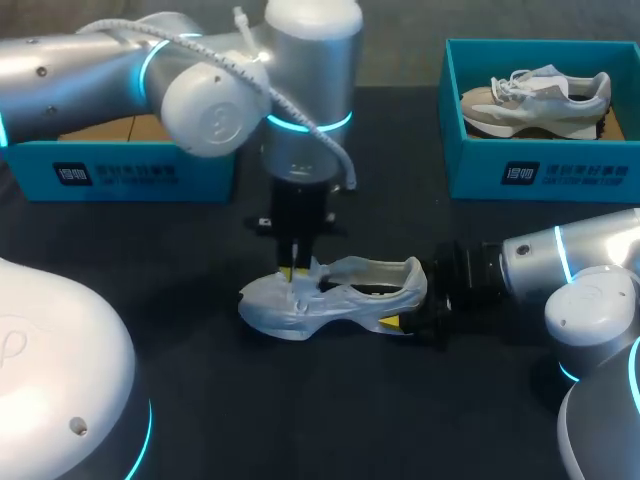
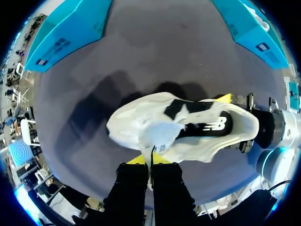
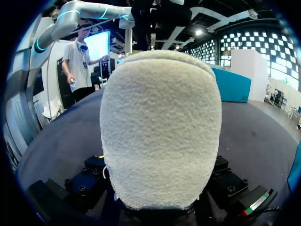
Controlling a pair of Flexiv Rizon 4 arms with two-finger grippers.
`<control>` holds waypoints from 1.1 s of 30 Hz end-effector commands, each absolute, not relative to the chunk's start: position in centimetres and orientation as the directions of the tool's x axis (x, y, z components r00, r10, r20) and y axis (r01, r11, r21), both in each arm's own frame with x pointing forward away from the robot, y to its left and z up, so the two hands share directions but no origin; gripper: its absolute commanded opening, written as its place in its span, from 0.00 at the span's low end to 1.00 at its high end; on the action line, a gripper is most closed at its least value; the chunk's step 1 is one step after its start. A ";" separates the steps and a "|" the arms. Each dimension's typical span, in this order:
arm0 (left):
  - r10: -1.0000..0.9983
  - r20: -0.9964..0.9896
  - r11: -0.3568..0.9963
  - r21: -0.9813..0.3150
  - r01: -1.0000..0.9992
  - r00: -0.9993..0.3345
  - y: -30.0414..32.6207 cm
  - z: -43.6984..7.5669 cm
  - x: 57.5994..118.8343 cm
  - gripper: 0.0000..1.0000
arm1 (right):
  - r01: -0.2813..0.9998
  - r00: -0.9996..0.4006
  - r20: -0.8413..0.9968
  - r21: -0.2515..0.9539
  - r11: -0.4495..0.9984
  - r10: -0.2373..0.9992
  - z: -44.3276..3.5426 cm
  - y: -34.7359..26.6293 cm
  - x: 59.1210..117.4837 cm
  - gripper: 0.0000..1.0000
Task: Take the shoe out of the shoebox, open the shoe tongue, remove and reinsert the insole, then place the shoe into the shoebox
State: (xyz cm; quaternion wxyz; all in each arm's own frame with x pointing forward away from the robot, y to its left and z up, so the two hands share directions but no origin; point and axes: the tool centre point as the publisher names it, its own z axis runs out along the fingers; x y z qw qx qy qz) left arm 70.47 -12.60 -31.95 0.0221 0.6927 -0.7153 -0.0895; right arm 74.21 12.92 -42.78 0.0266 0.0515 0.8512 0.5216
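A white shoe [image 1: 335, 298] lies on its sole mid-table, toe toward my left arm's side. My left gripper [image 1: 297, 272] comes straight down over the lacing. In the left wrist view it [image 2: 150, 160] is shut on the edge of the shoe tongue [image 2: 160, 134]. My right gripper [image 1: 402, 302] reaches in low from the right, its fingers on both sides of the heel. One yellow fingertip [image 2: 225, 98] shows against the heel's far side. In the right wrist view the fuzzy heel [image 3: 160, 127] fills the space between the fingers.
A teal shoebox [image 1: 540, 175] at the back right holds a second shoe [image 1: 535, 100]. Another teal box [image 1: 120, 172] stands at the back left, partly behind my left arm. A white rounded robot base [image 1: 50, 380] bulges in at the front left.
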 end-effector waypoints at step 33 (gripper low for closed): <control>-0.990 -0.116 -0.099 0.142 -0.985 0.082 -6.5 -36.3 71.1 1.00 | 0.062 -0.993 0.009 0.889 0.453 0.117 -42.9 13.1 74.1 0.00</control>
